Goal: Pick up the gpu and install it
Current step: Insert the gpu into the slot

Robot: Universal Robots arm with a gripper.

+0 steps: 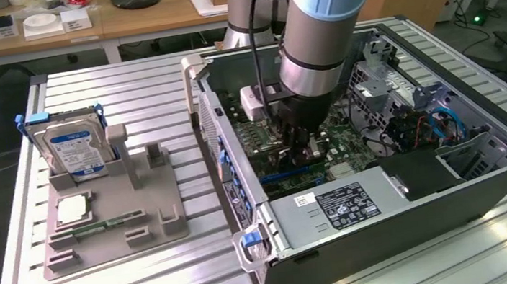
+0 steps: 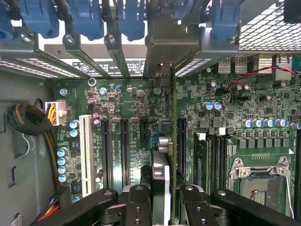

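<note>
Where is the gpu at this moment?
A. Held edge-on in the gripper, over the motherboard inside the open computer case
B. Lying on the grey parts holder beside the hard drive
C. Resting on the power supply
A: the wrist view shows the gpu edge-on between the gripper fingers above the motherboard, inside the computer case.

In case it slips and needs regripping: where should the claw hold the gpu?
Its long upper edge, from straight above, pinching the two flat faces. The gpu stands thin and on edge over the motherboard slots; the claw grips it so now.
</note>
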